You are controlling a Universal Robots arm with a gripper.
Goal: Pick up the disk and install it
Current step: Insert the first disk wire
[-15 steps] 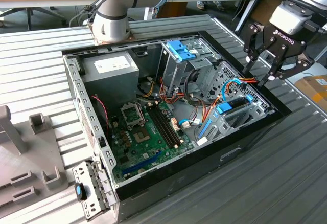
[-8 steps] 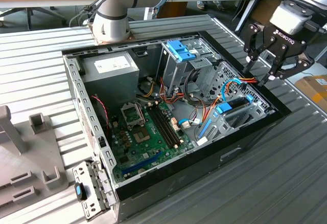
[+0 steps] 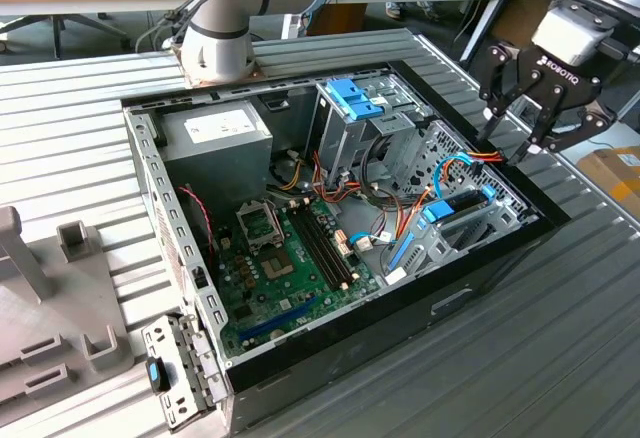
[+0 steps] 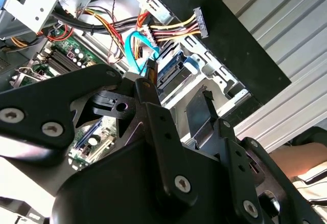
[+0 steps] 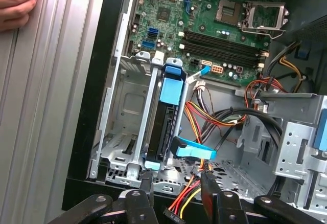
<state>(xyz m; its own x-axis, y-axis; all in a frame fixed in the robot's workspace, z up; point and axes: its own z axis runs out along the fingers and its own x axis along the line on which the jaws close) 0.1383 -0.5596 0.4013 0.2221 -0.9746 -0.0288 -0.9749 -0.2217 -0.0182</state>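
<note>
The disk is a flat black drive with bright blue tabs at its ends. It lies in the metal drive bay at the case corner on the exterior view's right. A looped blue cable at its near end sticks out sideways. My gripper hovers just above and outside that corner. It is open with nothing between its fingers. In the first wrist view the two black fingertips flank the disk's near end, a little short of it. In the second wrist view, my gripper partly hides the disk.
The open computer case lies on a ribbed metal table. Bundles of coloured wires and a thin blue cable run beside the bay. A tall grey cage with a blue latch stands behind. A person's hand rests on the table.
</note>
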